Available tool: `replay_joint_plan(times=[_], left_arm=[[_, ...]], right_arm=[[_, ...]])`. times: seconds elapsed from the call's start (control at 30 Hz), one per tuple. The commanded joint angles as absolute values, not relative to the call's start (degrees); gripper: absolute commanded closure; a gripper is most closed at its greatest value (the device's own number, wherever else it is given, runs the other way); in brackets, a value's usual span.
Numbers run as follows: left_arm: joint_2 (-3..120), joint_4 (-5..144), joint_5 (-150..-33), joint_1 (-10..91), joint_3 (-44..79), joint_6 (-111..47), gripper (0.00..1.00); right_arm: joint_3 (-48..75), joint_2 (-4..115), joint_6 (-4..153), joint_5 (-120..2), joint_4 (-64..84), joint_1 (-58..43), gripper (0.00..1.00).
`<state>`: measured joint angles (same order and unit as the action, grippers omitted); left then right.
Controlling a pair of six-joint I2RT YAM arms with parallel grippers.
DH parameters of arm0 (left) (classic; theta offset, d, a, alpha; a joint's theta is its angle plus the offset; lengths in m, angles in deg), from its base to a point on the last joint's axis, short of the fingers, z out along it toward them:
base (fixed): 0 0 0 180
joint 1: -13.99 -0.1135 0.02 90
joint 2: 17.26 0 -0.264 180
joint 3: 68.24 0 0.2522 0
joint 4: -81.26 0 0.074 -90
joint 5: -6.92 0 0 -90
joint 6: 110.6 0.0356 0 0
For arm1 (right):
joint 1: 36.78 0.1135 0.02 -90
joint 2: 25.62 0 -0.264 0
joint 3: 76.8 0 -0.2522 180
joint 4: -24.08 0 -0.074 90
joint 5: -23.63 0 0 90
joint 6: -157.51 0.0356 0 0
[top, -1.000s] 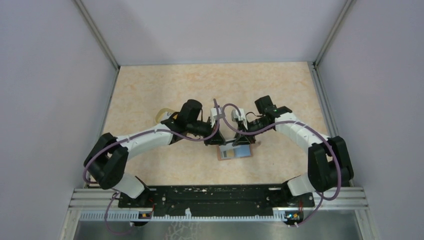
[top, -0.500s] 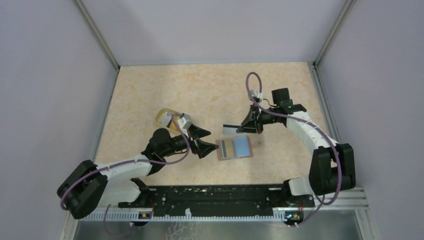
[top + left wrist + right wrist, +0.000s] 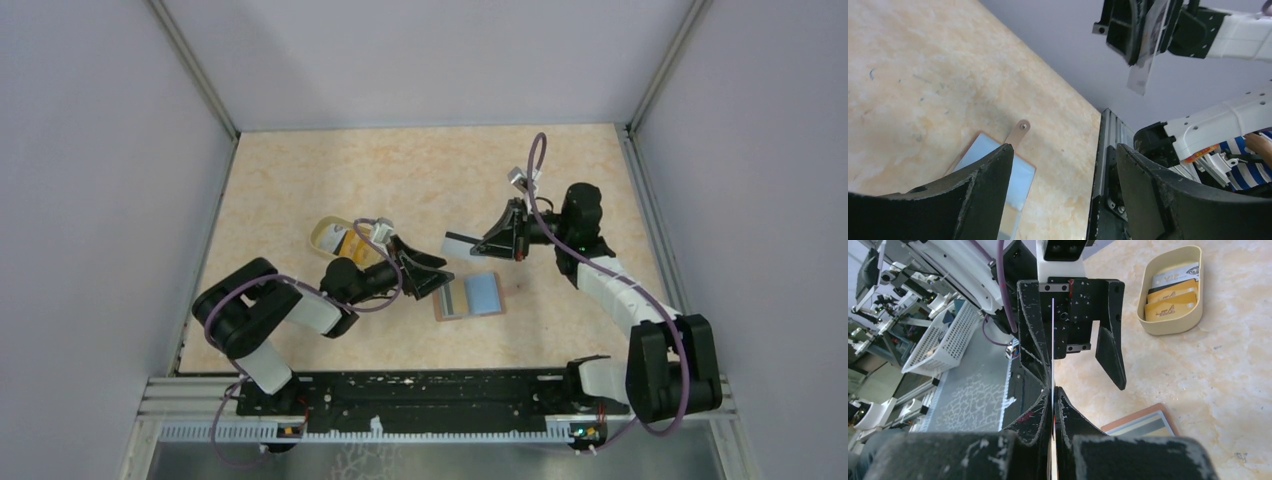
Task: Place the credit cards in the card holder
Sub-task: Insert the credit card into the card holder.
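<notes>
The step in hand was the transfer of one card to the card holder. You had the right hand (image 3: 1053, 395) clamped shut on a white credit card (image 3: 460, 244), gripped by one edge and carried above the bench (image 3: 400, 180), clear of its surface. The card holder (image 3: 470, 296) lay open and flat on the bench, blue lining up, between the two arms and near the held card. The left hand (image 3: 438, 275) stood with its jaws wide apart and nothing between them, just beside the holder's left edge. More cards (image 3: 1172, 292), white and orange-yellow, lay in the translucent cup (image 3: 325, 236) behind the left hand.

Judged from this, insertion was not yet done. The next move called for you to close the left hand on the card's free end and let go with the right. The left hand was well placed to take the card.
</notes>
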<state>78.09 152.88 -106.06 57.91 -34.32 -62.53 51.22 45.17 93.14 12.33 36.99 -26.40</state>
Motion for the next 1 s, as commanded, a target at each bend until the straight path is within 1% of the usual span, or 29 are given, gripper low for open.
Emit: replay_joint_plan(times=[0.0,0.13,0.33,0.43,0.6,0.63,0.73,0.77,0.8,0.87,0.9,0.93,0.97], left_arm=[[78.5,170.2,-108.1,58.7,-30.1,-64.3,0.21],[77.7,170.2,-109.1,58.7,-29.2,-64.4,0.27],[76.4,170.2,-108.0,58.6,-29.4,-64.9,0.42],[75.6,170.2,-107.6,58.6,-29.3,-65.3,0.43],[74.7,170.2,-106.3,58.6,-29.2,-66.5,0.51],[74.6,170.2,-106.4,58.6,-29.2,-66.5,0.60],[74.4,170.3,-107.3,58.6,-29.0,-66.3,0.98],[74.5,170.2,-107.7,58.6,-28.9,-65.8,1.00],[74.5,170.2,-108.0,58.6,-29.0,-65.3,1.00],[74.5,170.1,-110.0,58.0,-29.4,-64.6,1.00],[74.5,169.3,-113.1,57.0,-29.4,-65.1,1.00],[74.5,167.2,-117.4,55.6,-28.9,-66.5,1.00],[74.6,163.4,-122.2,54.3,-27.9,-67.8,1.00]], right_arm=[[51.6,45.0,100.2,11.9,45.8,-26.1,1.00],[51.6,45.6,100.0,11.9,45.6,-25.9,1.00],[51.4,46.1,97.4,11.9,42.8,-24.6,1.00],[50.5,46.4,93.1,11.8,37.5,-23.6,1.00],[49.4,47.1,88.4,11.7,32.8,-22.6,1.00],[49.3,47.2,88.0,11.6,32.4,-22.5,1.00],[49.0,47.2,86.1,11.6,30.7,-22.3,1.00],[48.8,47.2,84.9,11.8,29.6,-22.1,1.00],[48.4,47.2,83.4,12.2,28.3,-22.0,0.99],[45.9,47.3,76.8,12.9,21.6,-21.9,0.75],[42.6,47.5,68.7,12.8,11.6,-22.2,0.63],[38.4,47.7,55.6,11.7,-2.3,-22.4,0.50],[33.7,48.3,42.6,9.8,-15.8,-22.4,0.44]])
